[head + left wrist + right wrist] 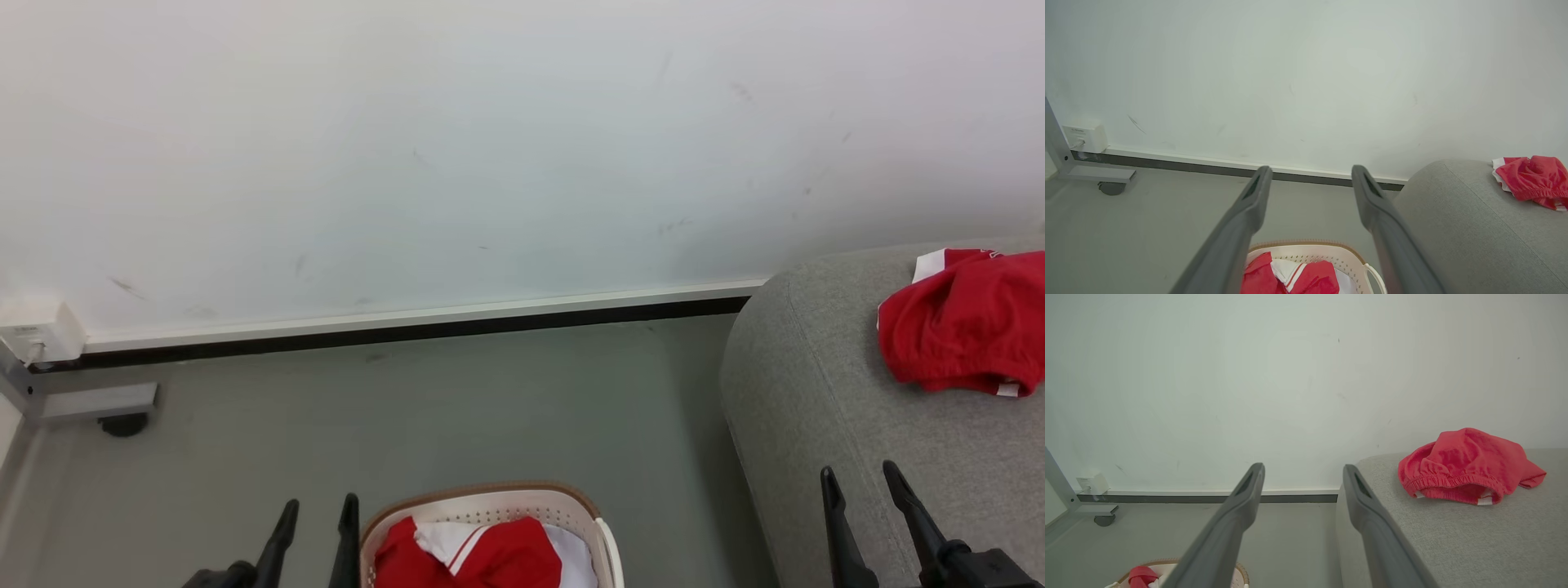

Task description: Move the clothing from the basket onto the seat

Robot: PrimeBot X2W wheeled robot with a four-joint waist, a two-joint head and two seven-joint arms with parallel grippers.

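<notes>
In the head view, our left gripper (320, 513), two long dark fingers, sits at 7 o'clock. Its jaws are spread wide with nothing between them, just beside the left wall of the basket.

At 6 o'clock the small cream-white perforated plastic basket (482, 492) with a brown rim stands on the grey floor. In it lies the clothing (498, 559), soft bright red sports fabric with white trim and a white panel, bunched up close to the rim. We cannot tell how much lies underneath.

We judge the step in hand to be fetching the next piece from the basket, and the left gripper is the nearer one for it. We would swing it toward 3 o'clock over the rim and come down on a raised red fold rather than the flat white panel. We would then close on a good bunch and lift straight up until the cloth clears the rim, so the light basket is neither dragged nor tipped.

At 4 o'clock is the large light grey fabric-upholstered seat (816, 392) with its rounded edge. On it, at 3 o'clock, a crumpled red garment (967, 327) with white trim lies well back from that edge. The bare cushion in front of it looks like the place to set the next piece down.

At 5 o'clock our right gripper (859, 483) shows against the seat's cushion, jaws wide apart and empty.
</notes>
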